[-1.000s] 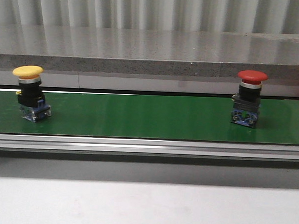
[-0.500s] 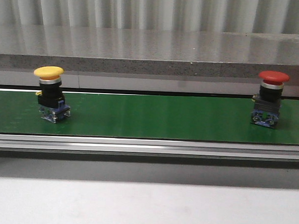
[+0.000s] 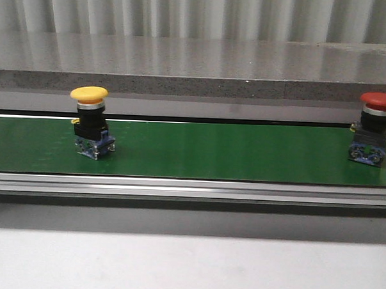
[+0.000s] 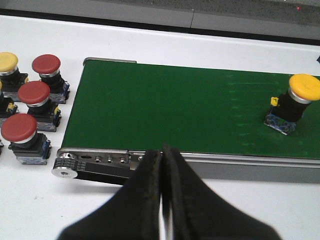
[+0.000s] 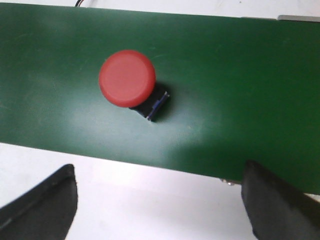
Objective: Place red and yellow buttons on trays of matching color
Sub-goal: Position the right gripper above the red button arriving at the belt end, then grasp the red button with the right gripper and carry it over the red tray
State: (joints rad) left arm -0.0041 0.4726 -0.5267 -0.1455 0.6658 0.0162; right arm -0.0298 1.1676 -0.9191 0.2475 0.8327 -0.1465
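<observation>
1. The red button [image 5: 127, 79] stands upright on the green belt [image 5: 225, 80], upper left of centre in the right wrist view and at the far right edge in the front view.
2. The right gripper [image 5: 159, 205] hangs spread wide and empty; centre it over the red cap before descending.
3. The left gripper [image 4: 162, 200] is pressed closed on nothing; the yellow button [image 4: 295, 102] sits at that view's right.

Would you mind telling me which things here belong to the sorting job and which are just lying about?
Belonging to the job:
- yellow mushroom-head push button on the belt
- red mushroom-head push button on the belt
- right hand, open above the red one
- left hand, shut

Just there:
- green conveyor belt
- spare red and yellow buttons beside the belt's end

No trays are in view.
</observation>
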